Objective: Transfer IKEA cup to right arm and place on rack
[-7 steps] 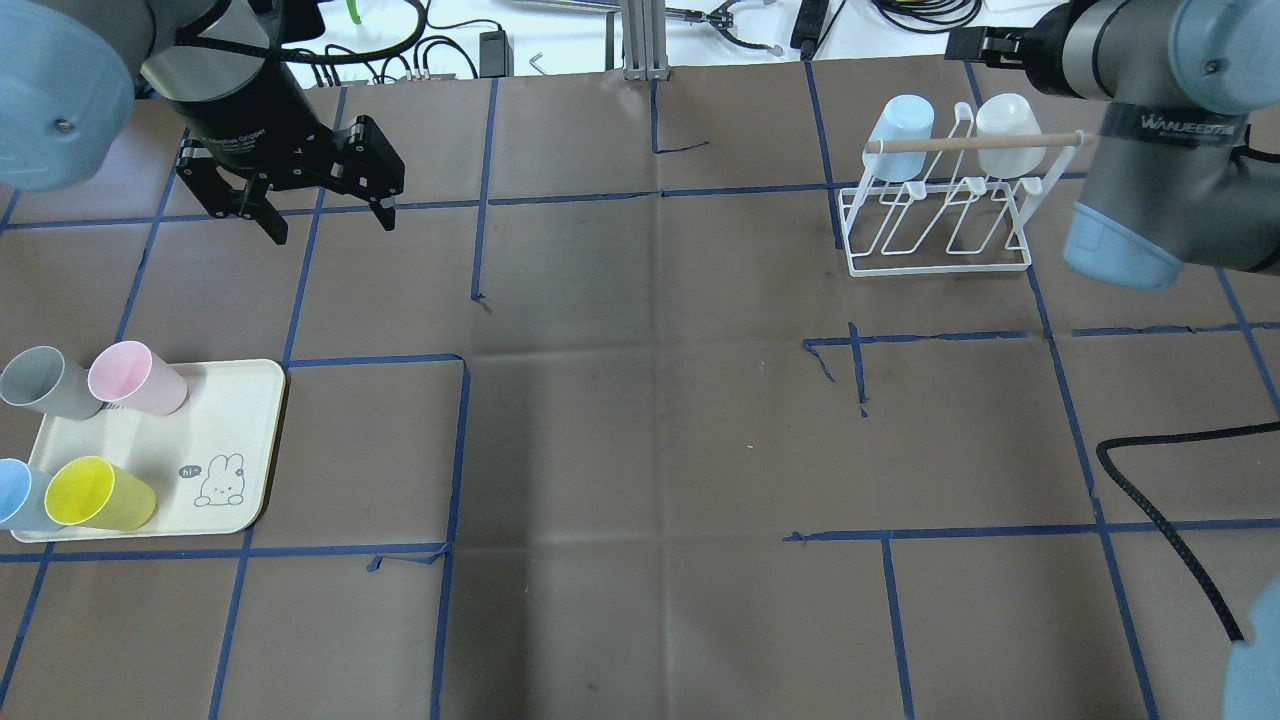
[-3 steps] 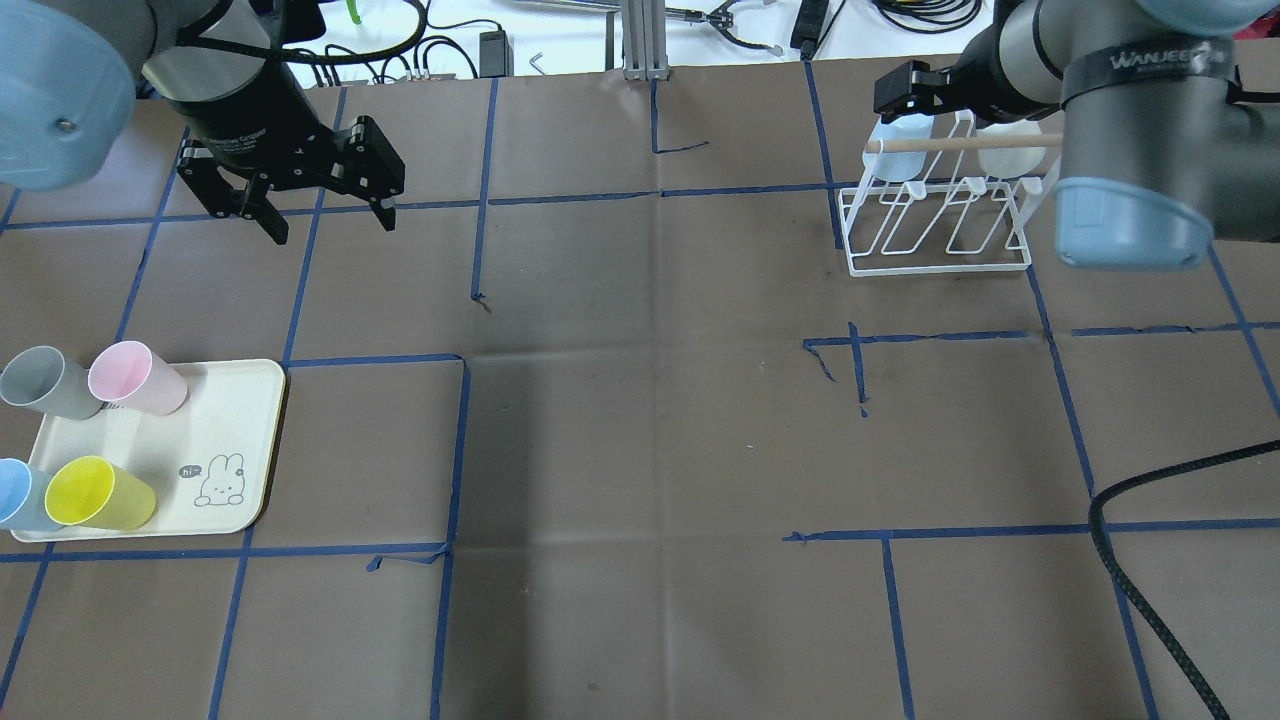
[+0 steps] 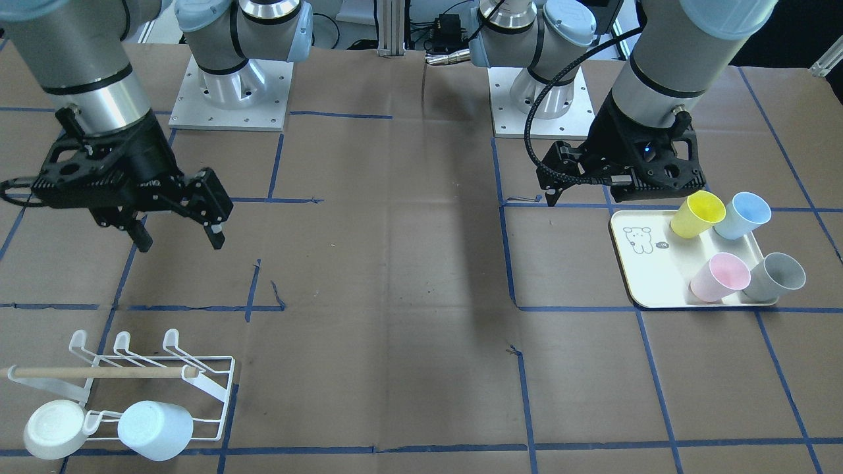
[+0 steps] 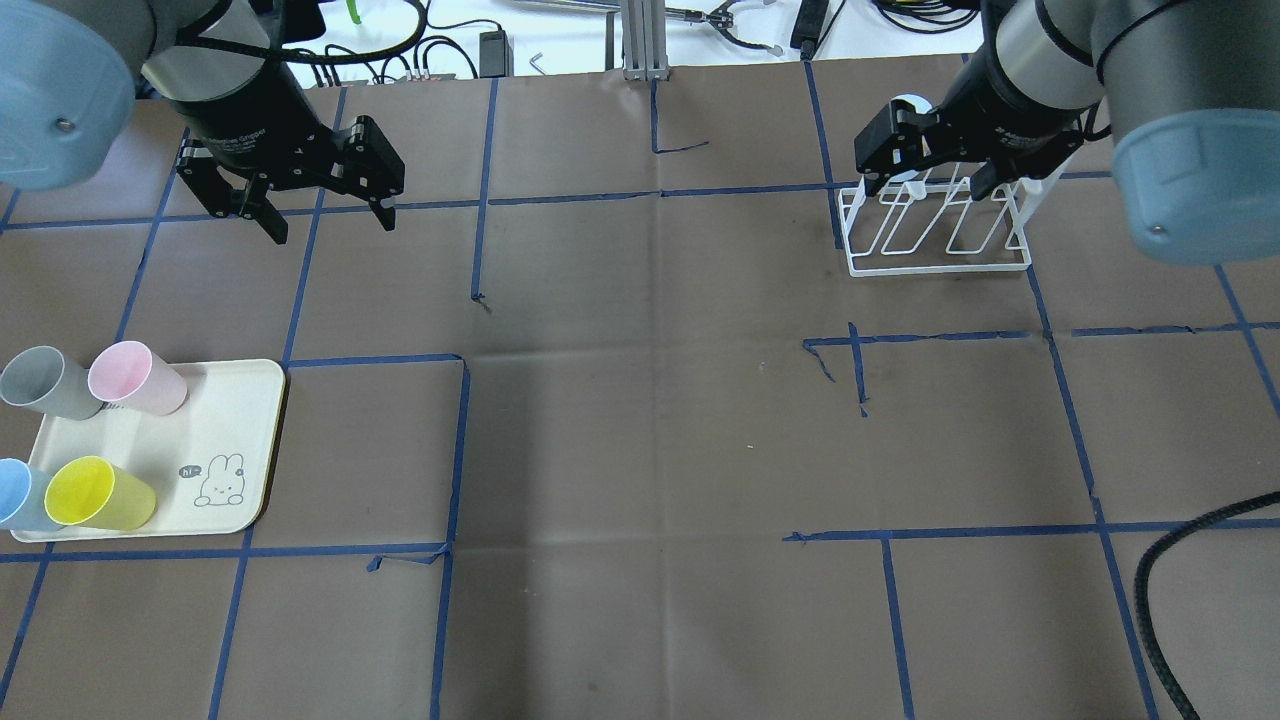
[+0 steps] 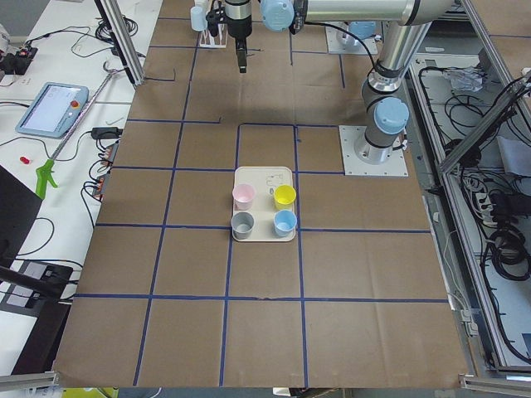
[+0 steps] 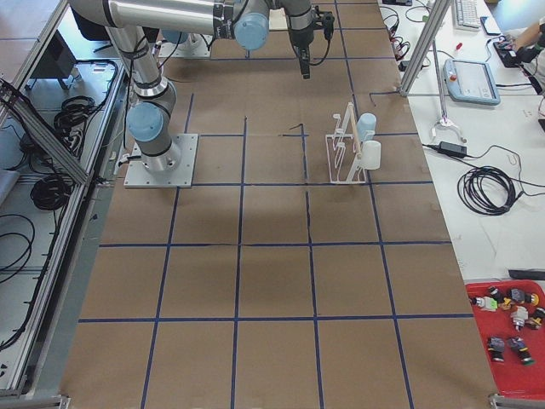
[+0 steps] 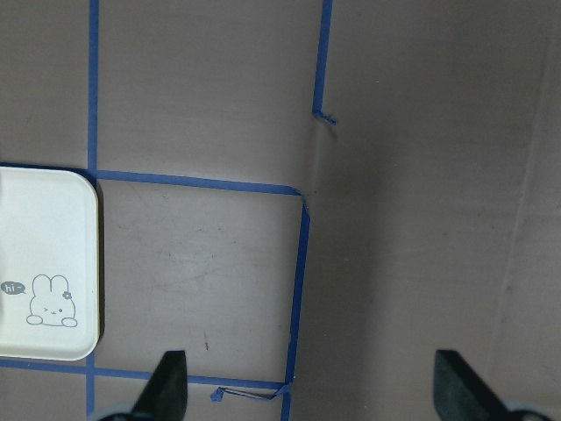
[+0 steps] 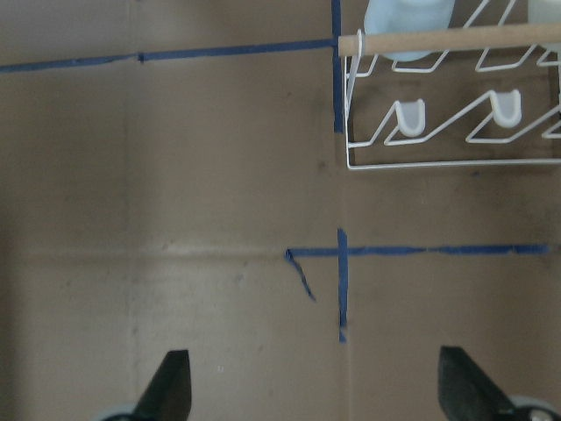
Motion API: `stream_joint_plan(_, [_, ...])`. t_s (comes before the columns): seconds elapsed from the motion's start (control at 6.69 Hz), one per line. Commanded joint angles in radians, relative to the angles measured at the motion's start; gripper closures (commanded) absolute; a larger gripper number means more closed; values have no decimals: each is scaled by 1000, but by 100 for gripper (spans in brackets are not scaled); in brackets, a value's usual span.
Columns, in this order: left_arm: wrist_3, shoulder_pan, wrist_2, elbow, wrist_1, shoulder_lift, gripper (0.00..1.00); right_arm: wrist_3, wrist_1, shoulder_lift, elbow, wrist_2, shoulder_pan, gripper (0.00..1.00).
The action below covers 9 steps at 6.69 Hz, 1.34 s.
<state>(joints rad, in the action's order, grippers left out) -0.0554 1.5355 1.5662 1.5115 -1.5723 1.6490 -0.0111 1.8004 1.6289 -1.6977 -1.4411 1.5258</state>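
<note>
Four cups stand on a cream tray (image 4: 225, 440) at the left: grey (image 4: 40, 380), pink (image 4: 135, 377), blue (image 4: 15, 495) and yellow (image 4: 95, 492). My left gripper (image 4: 330, 228) hangs open and empty above the table, to the right of the tray. Its wrist view shows only the tray's right end. The white wire rack (image 4: 940, 240) stands at the far right. It holds a pale blue cup (image 3: 156, 430) and a white cup (image 3: 54, 429) on its far row. My right gripper (image 4: 925, 185) is open and empty above the table in front of the rack. Its wrist view shows the rack (image 8: 456, 132).
Blue tape lines cross the brown table cover. A black cable (image 4: 1200, 560) loops at the right front. Cables and tools lie beyond the far table edge. Both arm bases (image 3: 230, 85) sit at the robot's side.
My right arm has swung in from the right edge, and its gripper now hangs over the table in front of the rack, hiding the two cups from overhead. The left arm has not moved.
</note>
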Motion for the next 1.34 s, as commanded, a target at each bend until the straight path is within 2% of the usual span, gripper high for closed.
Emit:
stream_joint_plan(0.0, [0, 0, 0, 1, 0, 0, 1, 0, -119, 39, 10, -13, 2, 0])
stream_joint_plan(0.45, [-1, 0, 0, 1, 0, 0, 1, 2, -121, -22, 76, -25, 5, 0])
stream_joint_plan(0.9, [-1, 0, 0, 1, 0, -2, 1, 48, -121, -32, 84, -123, 88, 0])
stream_joint_plan(1.2, [-1, 0, 0, -1, 0, -2, 1, 48, -121, -32, 82, -133, 88, 0])
